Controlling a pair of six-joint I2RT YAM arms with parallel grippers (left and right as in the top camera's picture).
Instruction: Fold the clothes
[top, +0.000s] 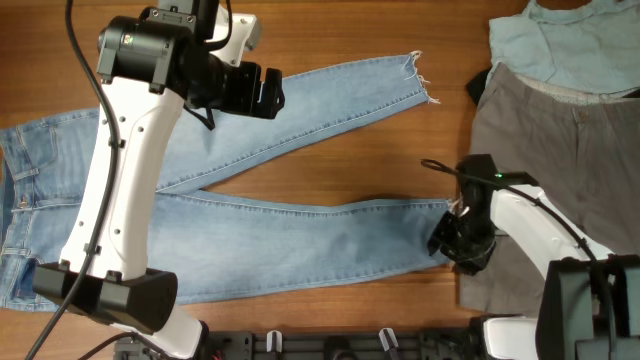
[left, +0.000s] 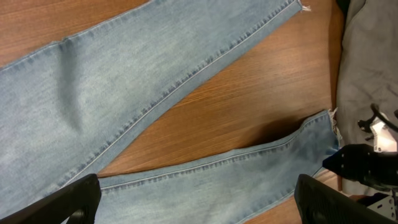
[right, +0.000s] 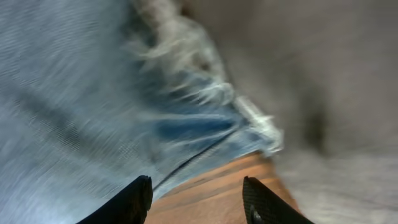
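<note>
Jeans (top: 300, 225) lie flat on the table (top: 330, 165), waistband (top: 10, 200) at nine o'clock, legs fanned toward three. The left gripper (top: 270, 92) hangs wide open above the upper leg (top: 330, 90). The right gripper (top: 445, 240), fingers (right: 130, 199) apart, sits at the lower hem (right: 205, 118) at four o'clock; closing there could snag the grey trousers (top: 560, 130) touching it.

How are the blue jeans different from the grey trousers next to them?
The jeans are light blue; the grey trousers are grey. The jeans stretch across the table with legs spread apart; the grey trousers lie at the right edge, partly out of view. A pale teal shirt overlaps the grey trousers; no garment lies on the jeans. Both lie flat.
</note>
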